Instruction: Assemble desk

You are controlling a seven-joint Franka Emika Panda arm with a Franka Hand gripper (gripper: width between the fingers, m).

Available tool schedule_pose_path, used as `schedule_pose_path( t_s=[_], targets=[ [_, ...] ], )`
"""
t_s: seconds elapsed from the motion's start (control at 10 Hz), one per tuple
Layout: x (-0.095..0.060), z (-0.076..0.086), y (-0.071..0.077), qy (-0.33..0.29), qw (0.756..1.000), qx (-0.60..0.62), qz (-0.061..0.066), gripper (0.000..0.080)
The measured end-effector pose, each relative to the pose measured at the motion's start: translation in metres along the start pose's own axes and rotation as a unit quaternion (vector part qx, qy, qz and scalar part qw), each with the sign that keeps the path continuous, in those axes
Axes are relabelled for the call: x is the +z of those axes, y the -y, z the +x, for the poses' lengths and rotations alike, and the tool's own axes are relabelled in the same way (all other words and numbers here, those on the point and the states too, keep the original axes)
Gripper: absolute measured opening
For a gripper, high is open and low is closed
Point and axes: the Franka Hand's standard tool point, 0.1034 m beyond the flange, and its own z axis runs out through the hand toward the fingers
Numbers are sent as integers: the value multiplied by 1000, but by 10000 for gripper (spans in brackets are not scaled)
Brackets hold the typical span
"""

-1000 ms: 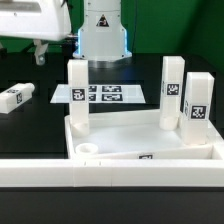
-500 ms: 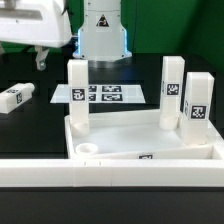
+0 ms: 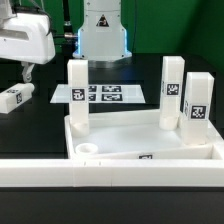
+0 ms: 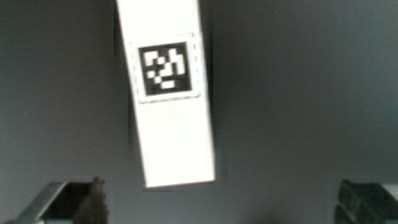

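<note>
Your end effector (image 3: 26, 72) hangs in the upper left of the exterior frame, its fingers spread wide and holding nothing. Just below it, at the left edge of that frame, the loose leg (image 3: 16, 98) lies flat on the dark surface (image 3: 40, 130) with its tag facing up. In the wrist view the leg's end stops near the gap between the two fingertips (image 4: 75, 195), touching neither.

The tabletop (image 3: 140, 140) sits in the lower centre of the exterior frame. Three legs stand upright at its corners: the left upright leg (image 3: 77, 95), the right upright leg (image 3: 172, 90) and the far-right upright leg (image 3: 198, 108). A round socket (image 3: 88, 152) shows at its lower left corner. The marker board (image 3: 100, 93) lies behind the tabletop, mid-frame, and the low wall (image 3: 110, 172) runs across the bottom.
</note>
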Motion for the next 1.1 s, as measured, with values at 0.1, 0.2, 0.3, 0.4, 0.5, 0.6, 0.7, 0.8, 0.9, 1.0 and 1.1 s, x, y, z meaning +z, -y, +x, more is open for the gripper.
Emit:
schedule_pose_path(
  t_s=[0.1, 0.2, 0.3, 0.4, 0.5, 0.6, 0.7, 0.8, 0.9, 1.0, 1.1],
  targets=[
    [1, -1, 0, 3, 1000, 0, 0, 649],
    [2, -6, 2, 37, 999, -1, 8, 649],
    [6, -7, 1, 72, 997, 0, 11, 649],
    [11, -10, -4, 114, 993, 5, 13, 649],
    [18, -10, -8, 130, 992, 1, 9, 649],
    [23, -20, -9, 176, 984, 6, 15, 649],
    [28, -23, -14, 226, 974, 12, 19, 649],
    [30, -23, -19, 281, 959, 20, 24, 649],
    [32, -17, -21, 296, 955, 20, 21, 649],
    [31, -24, -19, 335, 942, 23, 27, 649],
    [32, -25, -21, 367, 929, 27, 28, 649]
  ],
)
